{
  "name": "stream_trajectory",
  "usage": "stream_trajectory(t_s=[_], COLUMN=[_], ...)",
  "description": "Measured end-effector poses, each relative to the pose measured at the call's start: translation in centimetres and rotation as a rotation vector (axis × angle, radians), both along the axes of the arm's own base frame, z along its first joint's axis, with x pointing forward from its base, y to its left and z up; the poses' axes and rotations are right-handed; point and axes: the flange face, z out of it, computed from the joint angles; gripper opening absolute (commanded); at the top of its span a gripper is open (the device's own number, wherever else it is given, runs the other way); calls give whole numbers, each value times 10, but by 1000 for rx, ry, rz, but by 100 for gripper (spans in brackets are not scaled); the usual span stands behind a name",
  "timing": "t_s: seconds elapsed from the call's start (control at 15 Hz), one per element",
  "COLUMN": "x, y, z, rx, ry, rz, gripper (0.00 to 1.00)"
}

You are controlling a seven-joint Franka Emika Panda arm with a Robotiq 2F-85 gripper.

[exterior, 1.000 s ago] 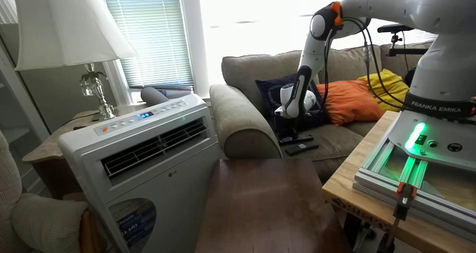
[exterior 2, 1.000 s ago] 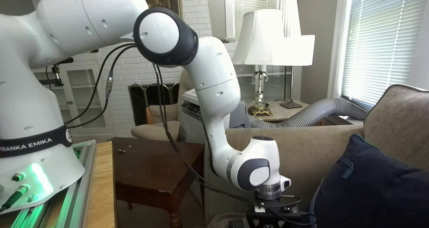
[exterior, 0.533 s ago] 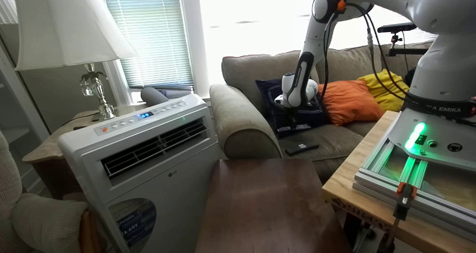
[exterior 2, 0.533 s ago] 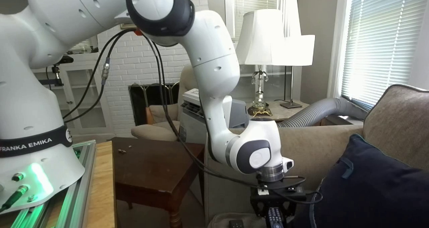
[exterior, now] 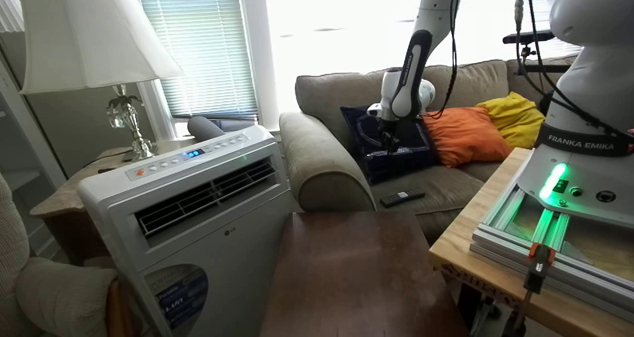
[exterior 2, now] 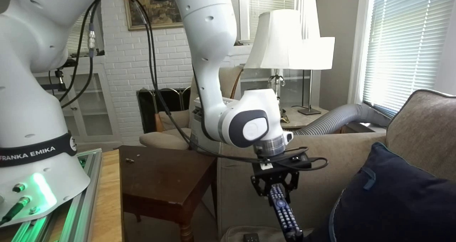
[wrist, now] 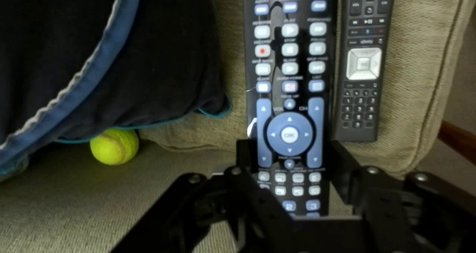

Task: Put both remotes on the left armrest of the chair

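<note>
The pincer (wrist: 290, 152) is clamped on the long edges of one remote (wrist: 289, 96), held above the sofa seat (exterior: 446, 183); the second remote (exterior: 402, 197) lies there, just beside the armrest (exterior: 324, 163). Two remotes, three coloured cushions (exterior: 468, 136) (navy, orange, yellow), one tennis ball (wrist: 114, 147).

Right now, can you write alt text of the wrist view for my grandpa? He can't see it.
A black gripper holds a long, button-covered remote. A second remote lies on the beige sofa, and a yellow-green ball peeks out beside a navy cushion.
</note>
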Motion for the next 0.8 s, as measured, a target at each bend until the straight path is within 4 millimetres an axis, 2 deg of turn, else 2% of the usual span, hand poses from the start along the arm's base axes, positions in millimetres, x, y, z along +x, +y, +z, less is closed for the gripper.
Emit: stream_trajectory(t_s=[0.47, 0.8], x=[-35, -40], y=[77, 129], z=[65, 105], rx=[66, 105], ry=[-51, -94], rz=[91, 116], gripper=[28, 28])
